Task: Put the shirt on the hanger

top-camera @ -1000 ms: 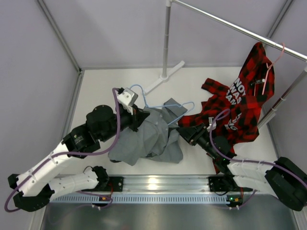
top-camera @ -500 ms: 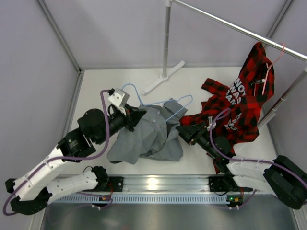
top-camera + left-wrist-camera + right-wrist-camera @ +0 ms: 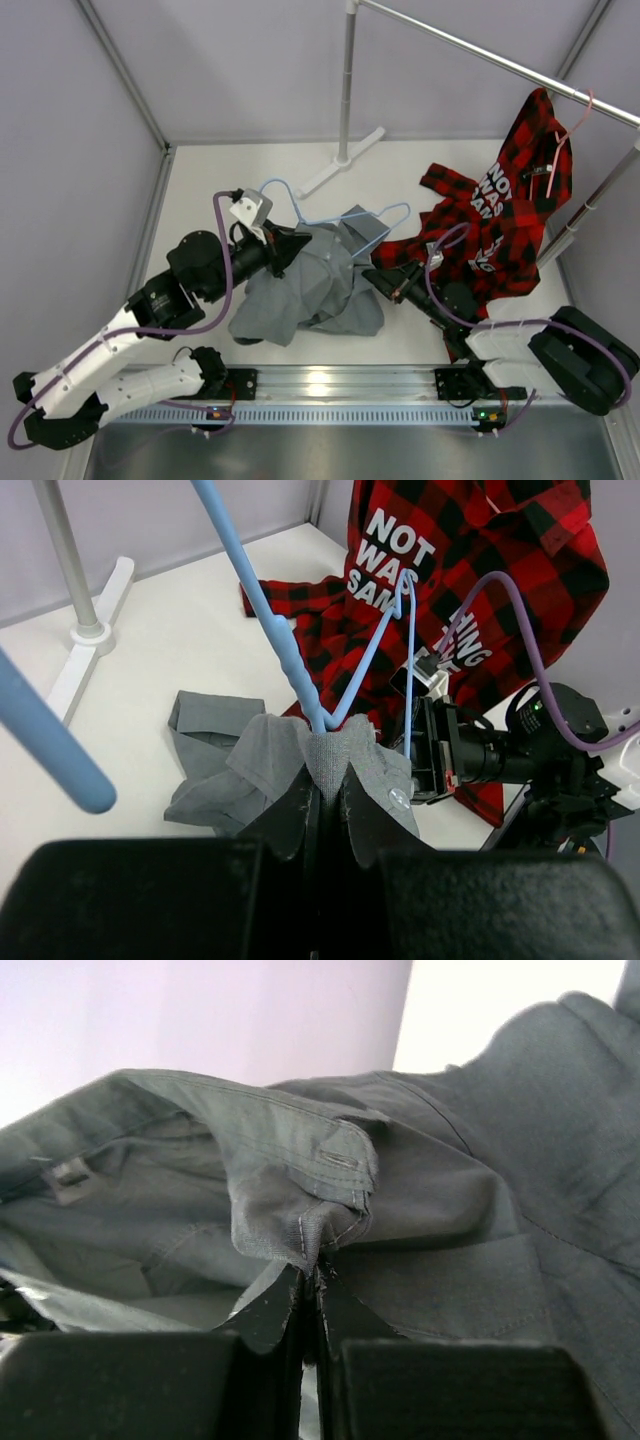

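Left pincer [image 3: 288, 246], clamped on shirt [image 3: 312, 292] and hanger [image 3: 252, 580], nudged toward 3 o'clock; right pincer [image 3: 378, 282] pinches the shirt; threading looks unfinished.

There are two shirts: one grey-green shirt [image 3: 310, 290] and one red-and-black plaid shirt [image 3: 510, 200]. The hangers also number two, one blue hanger [image 3: 265, 610] and one pink hanger [image 3: 562, 140] (both of thin wire). Two robot arms show from above, the left arm [image 3: 150, 310] and the right arm [image 3: 500, 345], each ending in one gripper, so two grippers: the left gripper [image 3: 295, 244] and the right gripper [image 3: 375, 278]. There are two purple cables, the left cable [image 3: 229, 275] and the right cable [image 3: 427, 280]. One clothes rack has one slanting rail [image 3: 480, 55] and two uprights, the centre pole [image 3: 347, 80] and the right pole [image 3: 600, 195]. There is one white table [image 3: 200, 190].
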Available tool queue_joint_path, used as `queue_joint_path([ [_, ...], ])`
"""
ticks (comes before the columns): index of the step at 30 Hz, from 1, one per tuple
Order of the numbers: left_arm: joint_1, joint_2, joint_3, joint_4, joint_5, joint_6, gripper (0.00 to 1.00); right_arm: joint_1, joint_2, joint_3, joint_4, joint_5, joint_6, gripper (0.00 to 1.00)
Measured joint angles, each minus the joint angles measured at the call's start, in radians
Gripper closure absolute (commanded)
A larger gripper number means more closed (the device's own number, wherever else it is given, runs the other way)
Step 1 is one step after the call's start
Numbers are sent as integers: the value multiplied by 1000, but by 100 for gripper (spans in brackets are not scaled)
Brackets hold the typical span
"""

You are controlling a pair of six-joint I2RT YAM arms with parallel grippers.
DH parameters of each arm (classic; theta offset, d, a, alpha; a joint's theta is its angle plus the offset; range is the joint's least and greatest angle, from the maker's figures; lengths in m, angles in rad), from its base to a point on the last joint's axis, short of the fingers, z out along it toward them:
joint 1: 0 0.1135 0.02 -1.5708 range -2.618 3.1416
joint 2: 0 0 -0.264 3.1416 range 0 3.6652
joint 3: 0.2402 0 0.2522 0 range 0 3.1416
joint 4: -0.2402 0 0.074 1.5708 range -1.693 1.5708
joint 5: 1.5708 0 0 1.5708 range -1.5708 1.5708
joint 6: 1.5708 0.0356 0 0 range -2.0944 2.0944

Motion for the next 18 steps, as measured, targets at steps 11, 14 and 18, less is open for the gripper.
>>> queue_joint_path([
  [11, 0, -47, 26, -95, -35, 13, 100, -24, -383, 369, -689, 155, -483, 100],
  [14, 0, -48, 40, -141, -35, 11, 100, -25, -388, 501, -869, 217, -666, 100],
  [18, 0, -60, 43, -206, -42, 1, 100, -25, -379, 586, -1051, 278, -840, 100],
])
